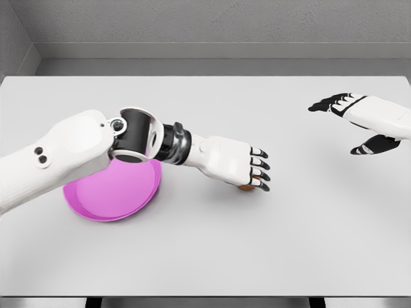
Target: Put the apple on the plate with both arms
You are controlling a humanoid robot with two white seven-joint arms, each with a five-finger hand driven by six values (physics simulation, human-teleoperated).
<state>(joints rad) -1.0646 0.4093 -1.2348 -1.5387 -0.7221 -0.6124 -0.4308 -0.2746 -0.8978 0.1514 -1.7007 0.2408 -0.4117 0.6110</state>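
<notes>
I have the left hand (pixel 247 168) lying palm-down over the small brownish-red apple (pixel 244 188) near the middle of the flat pale grey table (pixel 205 250); only a sliver of the fruit shows beneath the dark fingertips (pixel 259 171), so I cannot tell whether the fingers have truly closed round it or merely cover it. The round shallow magenta plastic plate (pixel 109 199) sits toward the table's left edge, partly hidden under my left forearm, well apart from the apple. The right hand (pixel 359 122) hovers over the table's right edge, fingers spread and holding nothing.

I judge the step in hand to be securing the apple; to do it well I want the thumb and fingers wrapped below the fruit's widest part before any lift, since a round thing will likely roll out of a shallow hold; then I raise it straight, swing it back toward the plate, keeping the forearm off the rim; the right hand should come in to steady the apple or the plate.
</notes>
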